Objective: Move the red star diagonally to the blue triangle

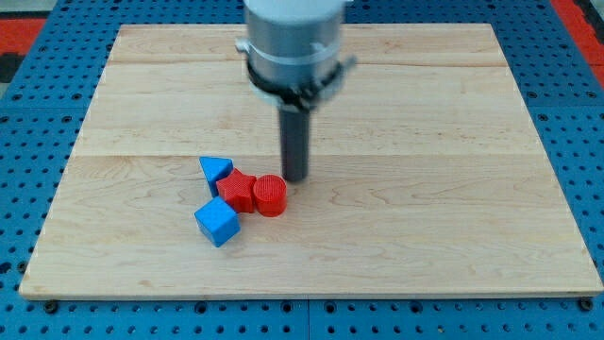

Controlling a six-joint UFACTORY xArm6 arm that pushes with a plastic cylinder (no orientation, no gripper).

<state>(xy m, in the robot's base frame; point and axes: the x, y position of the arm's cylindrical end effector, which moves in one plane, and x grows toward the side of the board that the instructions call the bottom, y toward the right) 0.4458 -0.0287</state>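
The red star (238, 190) lies on the wooden board (425, 189), left of the board's middle. The blue triangle (214, 171) sits just to its upper left and touches it. A red cylinder (270, 195) stands against the star's right side. A blue cube (217, 222) lies just below and left of the star. My tip (295, 178) rests on the board just above and right of the red cylinder, very close to it.
The arm's grey body (291, 42) hangs over the board's top middle. The board lies on a blue perforated table (28, 142) that shows on all sides.
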